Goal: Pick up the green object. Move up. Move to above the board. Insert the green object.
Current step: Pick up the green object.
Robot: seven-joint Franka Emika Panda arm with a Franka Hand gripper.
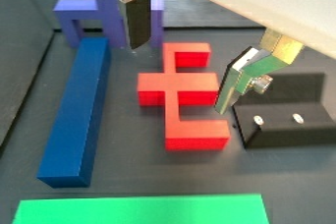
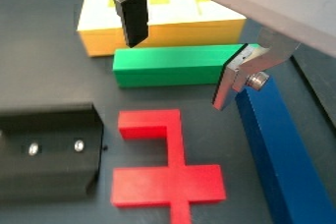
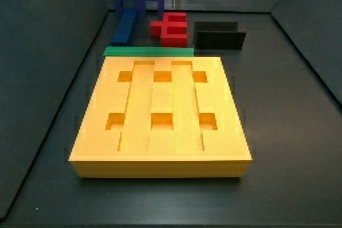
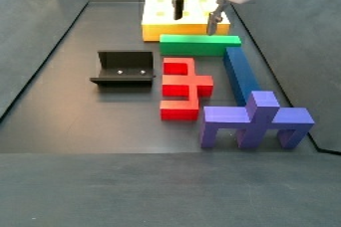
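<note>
In a side view, the board [image 3: 160,112] fills the centre. The green object [image 3: 147,50] lies across its 12 o'clock edge, seemingly touching it. The gripper [image 4: 194,12] hangs above the bar. The fixture [image 3: 221,35] stands at 1 o'clock.

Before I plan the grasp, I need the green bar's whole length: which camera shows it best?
A side view shows the green bar whole, lying by the board, below the open gripper. A wrist view shows one end; another cuts it off. The remaining side view shows a thin strip.
</note>
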